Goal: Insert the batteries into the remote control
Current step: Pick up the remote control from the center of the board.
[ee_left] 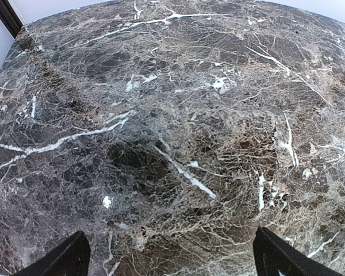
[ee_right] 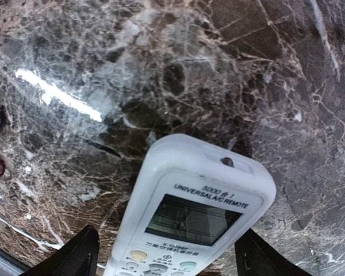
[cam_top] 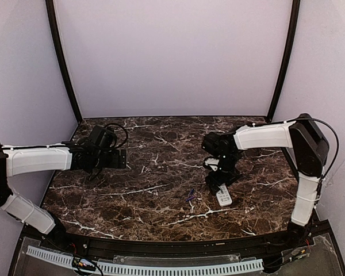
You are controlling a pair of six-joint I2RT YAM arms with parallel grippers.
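We saw the right pincer (ee_right: pixel 165 231) open astride the face-up remote control (ee_right: pixel 190 190), batteries (cam_top: pixel 189 195) lying near; the left pincer (ee_left: pixel 169 231) gaped wide, empty.

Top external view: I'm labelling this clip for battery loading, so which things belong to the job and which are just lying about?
Part of the job:
- remote control, lying face up
- batteries, two, apart from the remote
- right gripper, open, a finger on each side of the remote

Not part of it right now:
- left gripper, open, over bare marble far from both
- marble table
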